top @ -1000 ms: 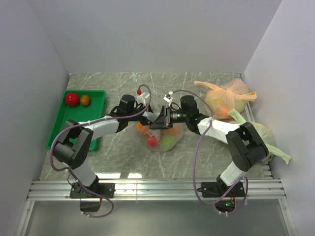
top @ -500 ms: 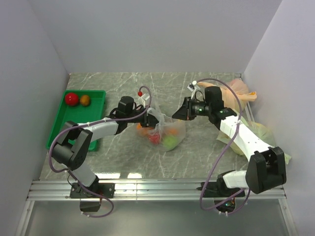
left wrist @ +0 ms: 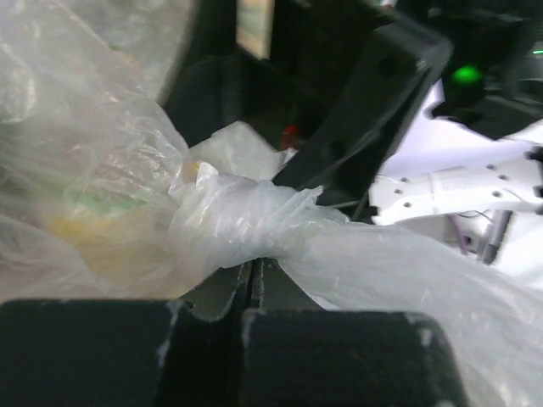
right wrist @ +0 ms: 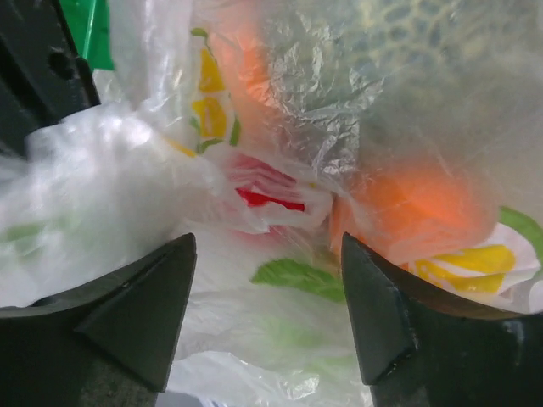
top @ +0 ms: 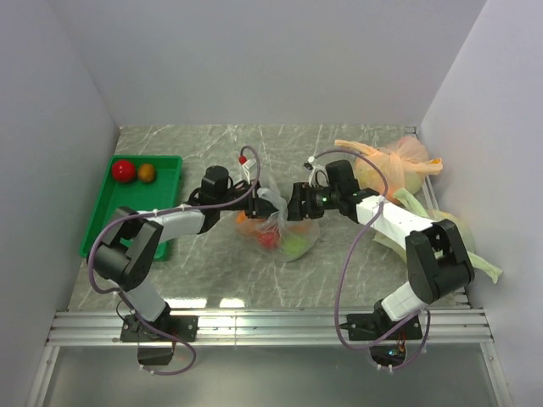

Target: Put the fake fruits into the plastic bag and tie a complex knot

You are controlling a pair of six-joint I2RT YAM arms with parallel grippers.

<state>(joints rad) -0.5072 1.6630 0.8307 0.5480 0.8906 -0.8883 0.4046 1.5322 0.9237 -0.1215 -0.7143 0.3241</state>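
Just changed: the right gripper (top: 299,203) stood off to the right, clear of the bag, half a second ago. It is now back in against the plastic bag (top: 284,231), and its jaws have gone from nearly together to wide apart.
Meaning for the task: this looks like the knot-tying stage. The right arm seems to have let go of one strand and come back for a fresh hold. No finished knot can be made out.
Left gripper (left wrist: 254,264): fingers pressed together, clamped on a twisted, gathered neck of the bag, in the same place as a second ago.
Right gripper, wrist view: fingertips spread, crinkled plastic lying between them, nothing pinched.
Plastic bag: on the table at centre, between the two grippers. Through its clear skin show a green fruit (top: 293,247), a red fruit (top: 265,242) and an orange fruit (top: 244,222).
Green tray (top: 106,212): far left. It holds a red ball (top: 124,170) and an orange ball (top: 147,172), side by side at its back end and outside the bag.
Orange-tinted bag (top: 390,170): back right, with round pieces inside.
Pale green bag (top: 462,233): right edge, partly under the right arm, contents not clear.
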